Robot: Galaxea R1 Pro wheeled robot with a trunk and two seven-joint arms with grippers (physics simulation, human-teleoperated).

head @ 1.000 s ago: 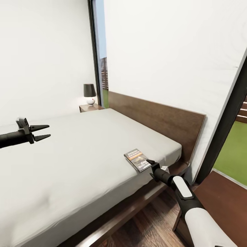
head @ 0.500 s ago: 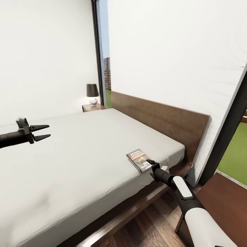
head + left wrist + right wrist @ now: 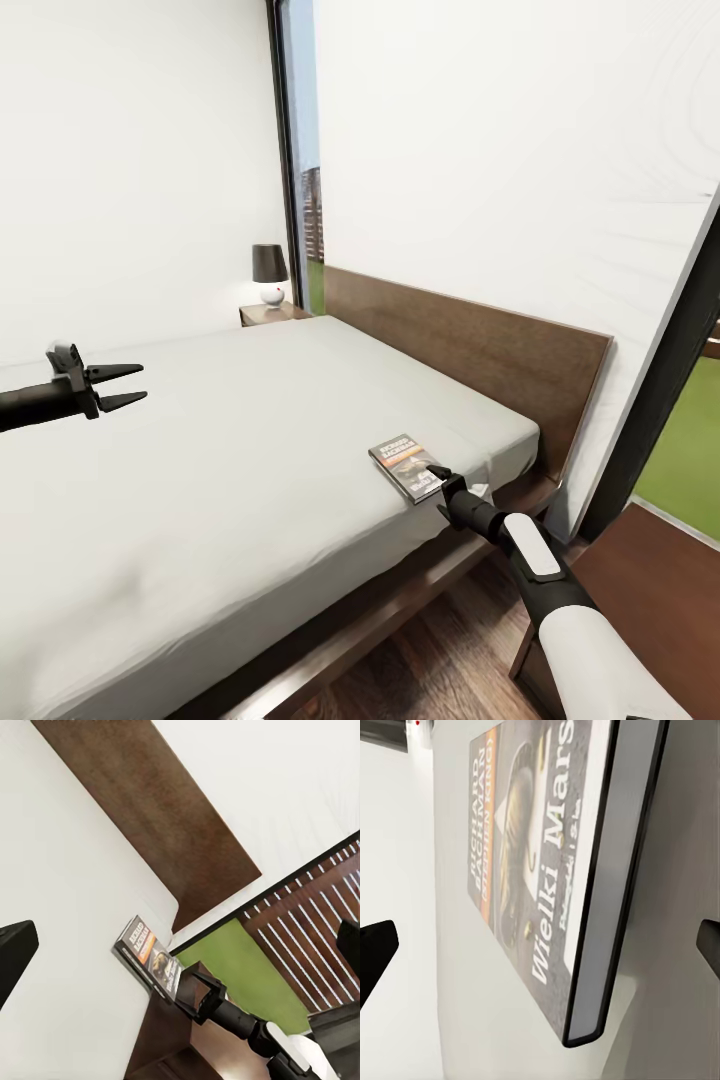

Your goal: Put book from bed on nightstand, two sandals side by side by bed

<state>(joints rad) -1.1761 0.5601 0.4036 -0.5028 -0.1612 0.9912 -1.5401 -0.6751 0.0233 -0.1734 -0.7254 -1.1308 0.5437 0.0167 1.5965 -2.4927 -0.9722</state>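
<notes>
Nothing is seen to have shifted over the last half second; a second ago the whole head view sat slightly differently, which is the camera's turn and not a move of the things.

The small thin paperback book [image 3: 406,467] with a dark cover and an orange-and-white title band is laid flat on the smooth light-grey mattress of the large low dark-brown wooden bed [image 3: 250,470], near the mattress's near right corner and close to the plain headboard [image 3: 470,350]. The right gripper [image 3: 436,474] is held at the book's near edge, on the end of the white and black right arm [image 3: 540,570]. In the right wrist view the book [image 3: 547,870] is seen very close, with the two black fingertips [image 3: 375,952] spread wide on either side of it and not touching it.

The left gripper [image 3: 122,386] is held in the air over the left part of the mattress, well apart from the book, with its two pointed fingers parted and nothing between them.

At the far side of the bed, a low dark-brown wooden nightstand [image 3: 268,313] is seen, with a small black-shaded lamp [image 3: 268,272] standing on it. At the near right, part of a dark-brown wooden surface [image 3: 650,590] is seen beside the bed.
</notes>
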